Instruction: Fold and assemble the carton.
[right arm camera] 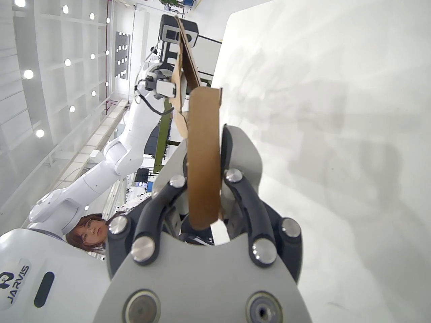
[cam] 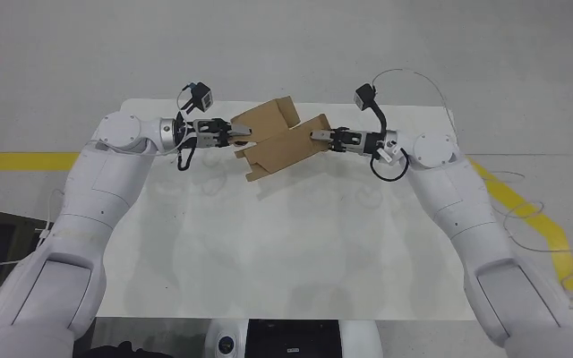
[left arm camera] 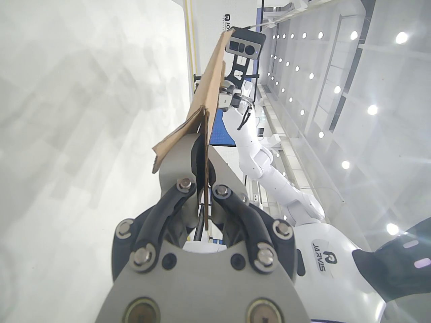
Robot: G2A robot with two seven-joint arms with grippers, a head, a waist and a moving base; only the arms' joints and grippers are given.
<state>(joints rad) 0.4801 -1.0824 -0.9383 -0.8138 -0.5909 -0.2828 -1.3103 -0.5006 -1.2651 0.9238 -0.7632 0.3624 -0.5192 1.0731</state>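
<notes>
A brown cardboard carton (cam: 279,136) hangs flat and unfolded above the far middle of the white table (cam: 286,259), between both arms. My left gripper (cam: 243,134) is shut on its left edge; in the left wrist view the carton (left arm camera: 210,95) runs edge-on out of the left gripper (left arm camera: 202,166), with a flap bent sideways. My right gripper (cam: 318,137) is opening around the carton's right flap. The right wrist view shows that flap of the carton (right arm camera: 203,156) loose between the right gripper's fingers. Each wrist view shows the other arm beyond the cardboard.
Grey floor with a yellow line (cam: 36,161) surrounds the table. The tabletop below the carton is bare white (cam: 286,242).
</notes>
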